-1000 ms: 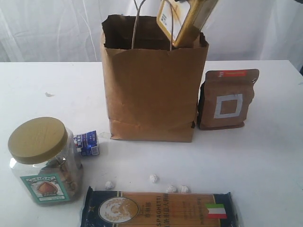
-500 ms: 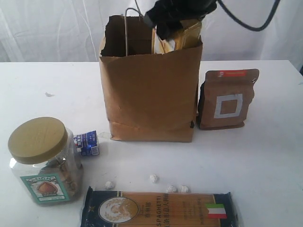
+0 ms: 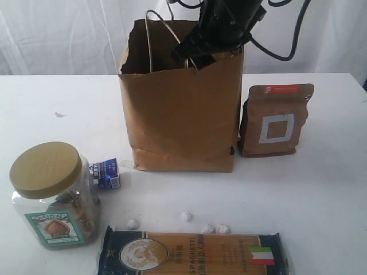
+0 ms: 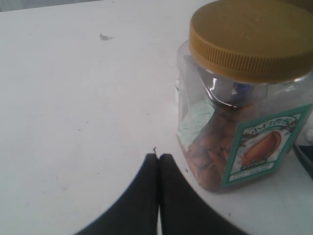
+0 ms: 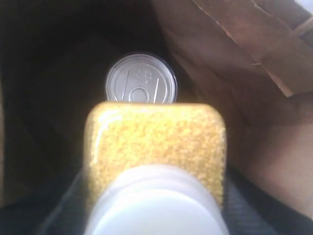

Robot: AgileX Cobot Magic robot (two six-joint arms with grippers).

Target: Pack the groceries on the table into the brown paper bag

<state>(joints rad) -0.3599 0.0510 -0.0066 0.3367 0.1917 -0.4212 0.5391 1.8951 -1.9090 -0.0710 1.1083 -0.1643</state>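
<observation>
One blue packet [image 3: 192,254]: "SPAGHETTI"

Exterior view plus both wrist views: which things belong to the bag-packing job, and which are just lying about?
Job: brown paper bag; yellow bottle and pull-tab jar, both inside it; on the table, tan-lidded jar, small carton, brown pouch, spaghetti packet, foil balls.
Lying about: small scrap on the tabletop; white curtain behind.
</observation>
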